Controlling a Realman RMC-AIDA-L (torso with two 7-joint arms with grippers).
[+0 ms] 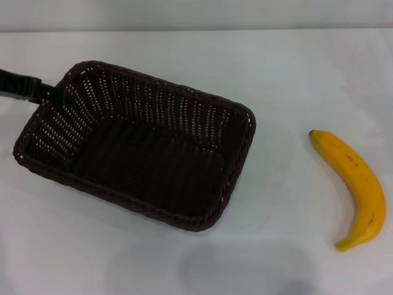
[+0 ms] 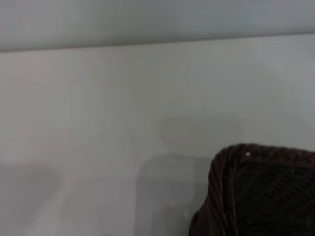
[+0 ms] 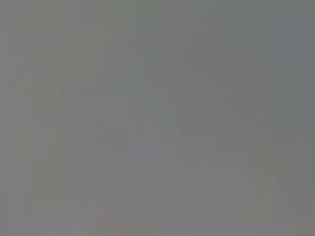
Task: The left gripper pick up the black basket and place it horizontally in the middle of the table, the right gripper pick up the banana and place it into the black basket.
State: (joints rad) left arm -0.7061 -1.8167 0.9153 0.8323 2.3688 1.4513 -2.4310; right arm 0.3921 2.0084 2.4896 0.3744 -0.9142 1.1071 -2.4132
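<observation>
left end effector (image 1: 43, 92) at basket (image 1: 138, 144) far-left rim, grip state can't tell | basket skewed, left-centre of table (image 1: 276, 74) | banana (image 1: 356, 187) well right | risk: one-corner hold, basket may twist or slip

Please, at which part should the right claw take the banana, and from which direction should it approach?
Probably the thick middle of the banana, approached from straight above, with the claw closing across its width. The banana lies flat on the table with bare surface all around, apart from the black basket, and its dark stem end and greenish tip are thinner. The right claw is not in view.
</observation>
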